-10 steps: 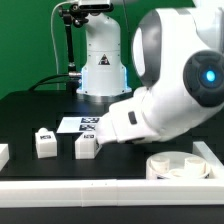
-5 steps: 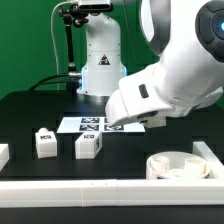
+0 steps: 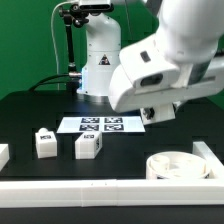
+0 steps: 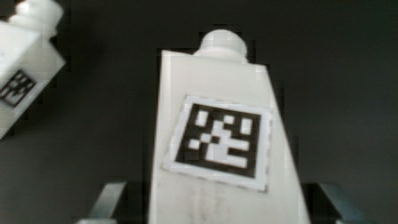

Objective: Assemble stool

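Observation:
In the wrist view my gripper (image 4: 222,202) is shut on a white stool leg (image 4: 214,110). The leg has a black-and-white tag on its face and a round peg at its far end. It runs between my fingers (image 4: 112,200). A second leg (image 4: 27,60) lies beside it on the dark table. In the exterior view my gripper (image 3: 150,112) hangs raised above the table, and the arm hides part of the held leg. Two legs (image 3: 45,142) (image 3: 88,145) lie on the table at the exterior view's left. The round seat (image 3: 180,165) lies at the front right.
The marker board (image 3: 100,124) lies flat behind the two legs. A long white rail (image 3: 100,190) runs along the front edge, with shorter rails at the right (image 3: 207,150) and left (image 3: 3,155). The robot base (image 3: 100,60) stands at the back.
My arm has risen from low beside the right-hand leg and swung toward the exterior view's right. The two legs on the table and the seat have not moved.

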`<state>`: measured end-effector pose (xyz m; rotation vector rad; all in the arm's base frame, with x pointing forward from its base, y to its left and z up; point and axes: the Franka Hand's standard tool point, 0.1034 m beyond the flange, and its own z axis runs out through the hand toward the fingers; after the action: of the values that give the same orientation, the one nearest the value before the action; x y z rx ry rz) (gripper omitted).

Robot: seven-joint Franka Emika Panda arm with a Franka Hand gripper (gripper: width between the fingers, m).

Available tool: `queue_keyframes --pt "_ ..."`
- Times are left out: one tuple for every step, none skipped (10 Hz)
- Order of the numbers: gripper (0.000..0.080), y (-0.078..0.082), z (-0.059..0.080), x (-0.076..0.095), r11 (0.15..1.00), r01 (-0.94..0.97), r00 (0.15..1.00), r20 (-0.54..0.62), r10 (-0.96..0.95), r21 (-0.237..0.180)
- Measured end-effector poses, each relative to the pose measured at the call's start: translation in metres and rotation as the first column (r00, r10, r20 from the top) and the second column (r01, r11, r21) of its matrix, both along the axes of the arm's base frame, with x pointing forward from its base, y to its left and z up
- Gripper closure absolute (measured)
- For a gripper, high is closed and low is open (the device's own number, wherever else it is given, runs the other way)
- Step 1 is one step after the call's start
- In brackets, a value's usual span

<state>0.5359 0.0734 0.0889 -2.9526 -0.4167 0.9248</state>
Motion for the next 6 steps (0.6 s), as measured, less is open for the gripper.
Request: queue_keyframes --pt "0.0472 0.001 0.008 0.014 1.000 0.001 0.997 0.073 -0.002 0.010" --pt "0.0472 0.002 0.010 0.024 1.000 0.004 0.988 0.153 -0.007 0.021" --pt "0.0472 0.001 0.009 0.028 0.999 0.005 0.969 0.246 -0.013 0.033" --pt "0.0472 0.000 0.008 0.026 0.999 0.006 0.953 0.304 -0.018 0.040" --pt "0.0472 -0.001 0.007 0.026 0.999 0.005 0.940 0.340 -0.020 0.045" --pt "0.0472 0.000 0.007 0.035 0.998 0.002 0.905 0.425 -0.027 0.059"
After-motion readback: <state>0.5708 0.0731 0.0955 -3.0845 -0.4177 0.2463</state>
